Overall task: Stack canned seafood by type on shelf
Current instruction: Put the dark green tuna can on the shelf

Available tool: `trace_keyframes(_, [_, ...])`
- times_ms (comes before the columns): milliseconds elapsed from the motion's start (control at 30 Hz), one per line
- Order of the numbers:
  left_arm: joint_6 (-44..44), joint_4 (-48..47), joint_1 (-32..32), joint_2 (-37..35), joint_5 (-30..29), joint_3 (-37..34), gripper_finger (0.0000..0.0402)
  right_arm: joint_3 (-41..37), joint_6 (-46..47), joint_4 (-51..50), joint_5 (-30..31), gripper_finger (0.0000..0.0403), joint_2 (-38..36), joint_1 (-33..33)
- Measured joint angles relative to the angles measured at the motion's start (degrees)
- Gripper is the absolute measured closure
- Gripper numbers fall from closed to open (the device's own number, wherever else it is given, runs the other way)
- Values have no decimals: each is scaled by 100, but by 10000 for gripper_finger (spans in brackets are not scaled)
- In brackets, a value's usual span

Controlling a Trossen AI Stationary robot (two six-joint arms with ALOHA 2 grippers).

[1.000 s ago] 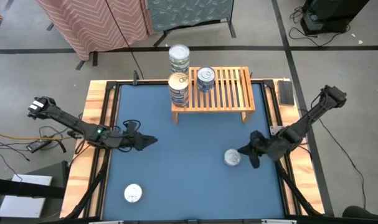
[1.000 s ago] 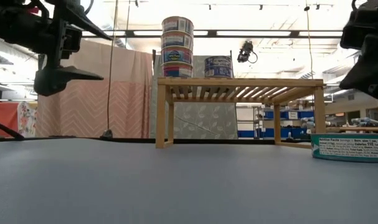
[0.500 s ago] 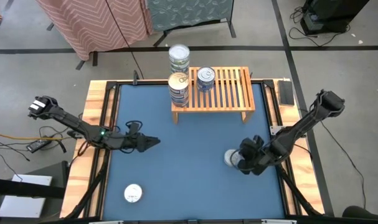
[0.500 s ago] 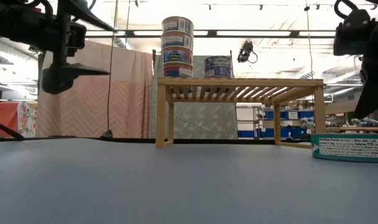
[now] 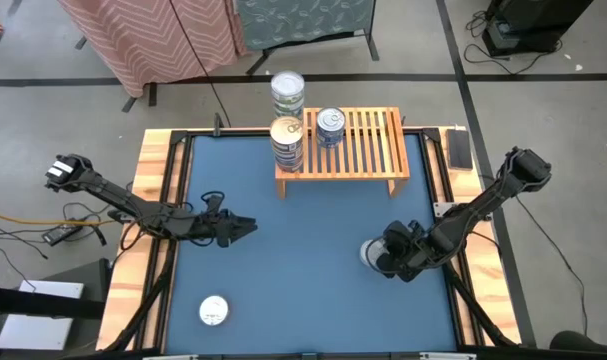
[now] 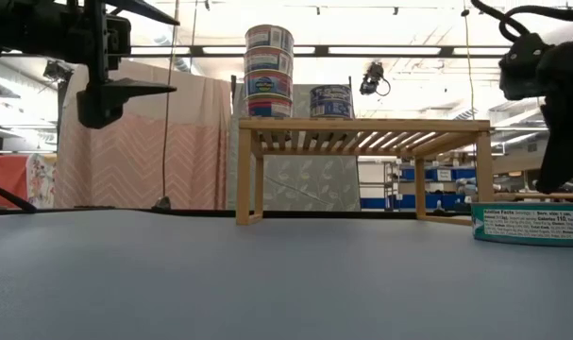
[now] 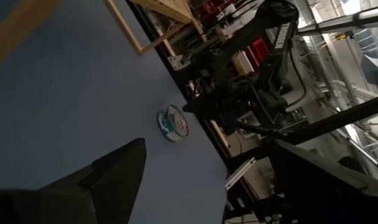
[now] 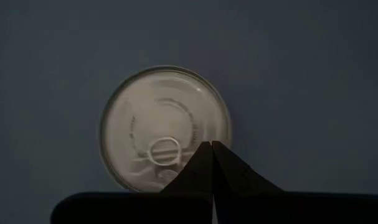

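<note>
A silver-topped can (image 8: pixel 165 127) with a teal label (image 6: pixel 530 225) sits flat on the blue mat at the right (image 5: pixel 369 253). My right gripper (image 8: pixel 212 149) is shut and points steeply down over that can's lid; in the low view it (image 6: pixel 553 184) stands just above the can. My left gripper (image 5: pixel 247 228) hangs open and roughly level over the mat's left half, holding nothing. The light-wood shelf (image 5: pixel 358 150) stands at the far side, with a stack of cans (image 5: pixel 287 142) at its left end and a blue can (image 5: pixel 330 127) beside the stack. Another stack (image 5: pixel 288 94) stands behind the first.
A lone silver can (image 5: pixel 214 311) lies near the front left corner of the mat. Wooden rails (image 5: pixel 155 190) frame the table. The shelf's right slats (image 5: pixel 378 135) are bare. The blue mat between the two arms (image 5: pixel 303 250) is open.
My right gripper has swung from beside the can on the table's right to over its lid, toward the near edge and the left, tipping its fingers steeply downward while staying shut. My left gripper has tipped up a little. No can has moved.
</note>
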Motion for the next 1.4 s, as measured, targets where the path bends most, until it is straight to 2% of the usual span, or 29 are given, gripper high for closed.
trace_keyframes(367, [-1,-63,-2,0,17,0,57,26,-529,1808,-506,403,910,-253])
trace_keyframes(567, [-22,-71,-1,0,42,0,57,0,-1158,3134,-689,403,1186,-799])
trace_keyframes(700, [-32,-64,-2,0,39,0,57,-9,-1811,4290,-762,403,1584,-1402])
trace_keyframes(867, [-174,-40,-1,0,54,0,57,-13,-2762,6424,-1387,402,2136,-1907])
trace_keyframes(967, [-175,-68,2,0,434,0,57,-11,-3046,7323,-1179,402,1985,-1899])
trace_keyframes(1067, [-188,-82,0,98,848,12,57,-11,-3279,7310,-803,402,1592,-1836])
trace_keyframes(1167, [-90,-102,0,307,1111,89,57,-7,-3463,6730,-592,402,1216,-1777])
trace_keyframes(1300, [-3,-108,0,811,1039,251,57,-7,-3752,5502,-369,402,861,-1649])
trace_keyframes(1400, [-140,-83,17,1281,905,460,57,-7,-3543,4795,-320,399,610,-1604])
